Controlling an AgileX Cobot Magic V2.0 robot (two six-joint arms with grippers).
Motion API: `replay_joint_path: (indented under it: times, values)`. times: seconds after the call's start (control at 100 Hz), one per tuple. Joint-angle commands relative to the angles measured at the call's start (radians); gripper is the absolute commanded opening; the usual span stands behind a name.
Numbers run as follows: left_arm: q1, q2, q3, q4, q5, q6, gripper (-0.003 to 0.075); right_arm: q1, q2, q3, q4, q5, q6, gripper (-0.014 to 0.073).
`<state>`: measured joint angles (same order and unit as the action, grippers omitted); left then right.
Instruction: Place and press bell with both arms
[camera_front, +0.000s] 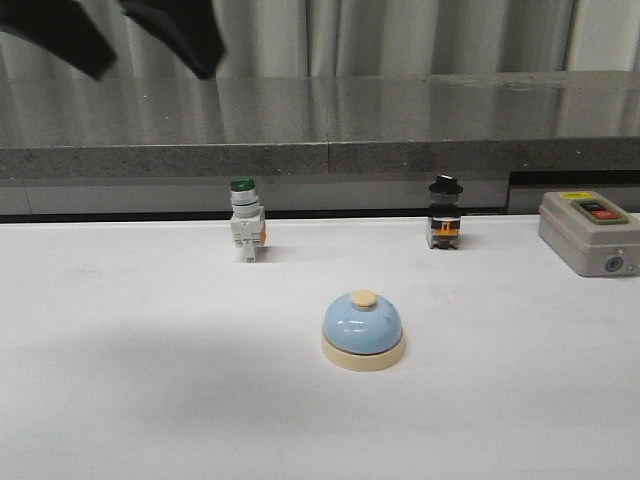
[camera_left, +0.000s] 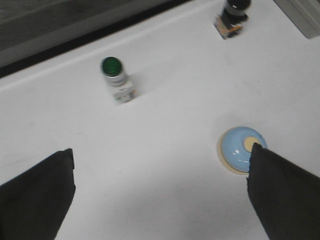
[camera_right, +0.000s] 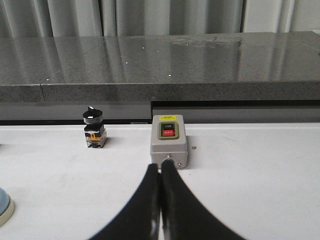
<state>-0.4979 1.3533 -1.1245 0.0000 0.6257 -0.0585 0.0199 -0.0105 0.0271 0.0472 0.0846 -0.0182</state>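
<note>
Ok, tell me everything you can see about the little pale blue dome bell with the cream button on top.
The pale-blue dome call bell is glossy and looks like painted metal. It sits upright on a round cream base, with a cream push button at its crown. It rests on the white table, near the middle, in front of the green-capped and black-knobbed switches and apart from both. Nothing touches it: the left gripper hangs open above the table, and in the wrist view one finger merely overlaps the bell's edge.

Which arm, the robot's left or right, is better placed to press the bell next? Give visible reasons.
Probably the left. Its open hand hangs above the table with the bell beside one finger. The right hand, shut, points at the grey switch box, bell only at its view's edge.
</note>
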Motion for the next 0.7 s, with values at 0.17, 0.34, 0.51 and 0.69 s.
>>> replay_joint_path:
  times: [0.17, 0.34, 0.51, 0.69]
  values:
    - [0.205, -0.370, 0.222, 0.000, -0.124, -0.017, 0.0668, -0.005, -0.018, -0.014, -0.009, -0.085, -0.001, -0.0060]
    - [0.258, -0.601, 0.360, 0.000, -0.130, -0.017, 0.0668, -0.005, -0.018, -0.014, -0.009, -0.085, -0.001, -0.0060]
    - [0.258, -0.846, 0.464, 0.000, -0.118, -0.017, 0.0665, -0.005, -0.018, -0.014, -0.009, -0.085, -0.001, -0.0060]
    - [0.258, -1.039, 0.529, 0.000, -0.111, -0.017, 0.0545, -0.005, -0.018, -0.014, -0.009, -0.085, -0.001, -0.0060]
